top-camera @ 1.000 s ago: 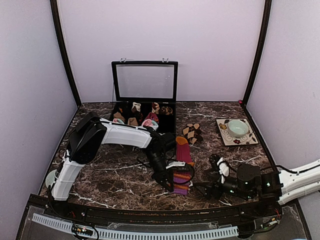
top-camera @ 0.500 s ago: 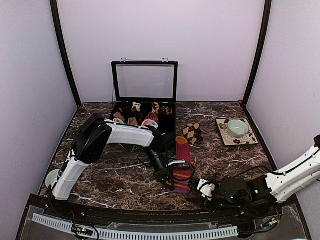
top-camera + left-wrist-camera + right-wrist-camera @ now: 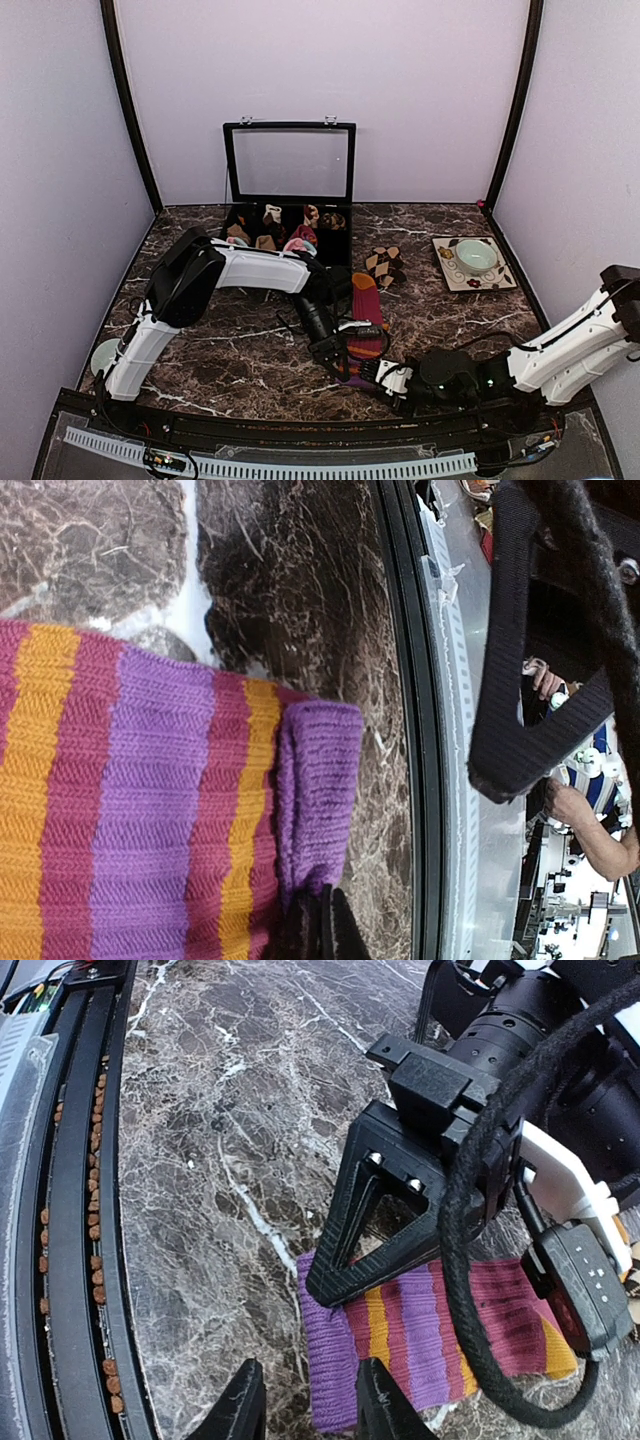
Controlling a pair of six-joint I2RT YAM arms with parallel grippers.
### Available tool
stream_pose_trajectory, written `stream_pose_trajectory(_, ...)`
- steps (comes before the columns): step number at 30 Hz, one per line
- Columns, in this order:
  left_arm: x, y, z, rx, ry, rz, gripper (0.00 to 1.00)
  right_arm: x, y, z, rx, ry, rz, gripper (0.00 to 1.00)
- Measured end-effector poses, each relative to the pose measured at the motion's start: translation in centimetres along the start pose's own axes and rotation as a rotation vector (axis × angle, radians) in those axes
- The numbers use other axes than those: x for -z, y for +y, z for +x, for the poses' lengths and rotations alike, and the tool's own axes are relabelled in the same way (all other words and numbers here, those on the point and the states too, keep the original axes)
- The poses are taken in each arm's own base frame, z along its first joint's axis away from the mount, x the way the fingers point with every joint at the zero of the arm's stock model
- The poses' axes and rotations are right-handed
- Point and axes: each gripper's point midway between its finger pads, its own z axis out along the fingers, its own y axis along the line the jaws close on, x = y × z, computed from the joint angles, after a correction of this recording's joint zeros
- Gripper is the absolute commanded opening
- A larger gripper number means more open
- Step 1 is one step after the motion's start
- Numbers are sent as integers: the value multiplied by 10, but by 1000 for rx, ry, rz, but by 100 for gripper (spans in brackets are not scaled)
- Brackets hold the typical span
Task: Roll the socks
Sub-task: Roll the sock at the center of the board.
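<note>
The long magenta sock with purple and orange stripes lies lengthwise in the middle of the table, its purple cuff nearest the front edge. My left gripper is shut on that cuff; in the left wrist view its fingertips pinch the edge of the folded purple band. My right gripper sits low at the cuff's end with its jaws apart. The cuff corner lies between them, with a gap on the left side. The brown-and-beige diamond sock lies behind, untouched.
An open black box holding small sock rolls stands at the back centre, lid up. A patterned plate with a green bowl sits at the back right. The black front rail runs close to my right gripper.
My right arm has swung left along the front edge to the sock's cuff, and its jaws have narrowed. The left gripper has stayed shut on the cuff.
</note>
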Motion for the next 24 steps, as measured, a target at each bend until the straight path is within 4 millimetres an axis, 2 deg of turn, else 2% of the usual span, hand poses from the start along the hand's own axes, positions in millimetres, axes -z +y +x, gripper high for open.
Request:
stream_pose_trajectory(8, 0, 0, 0, 4, 1, 2, 0, -15, -2, 9, -11, 27, -46, 28)
stream_pose_trajectory(17, 0, 0, 0, 9, 3, 5, 0, -23, -8, 16, -33, 35, -43, 22)
stream_pose_trajectory(24, 0, 0, 0, 6, 5, 6, 0, -27, -5, 25, -50, 47, -55, 19)
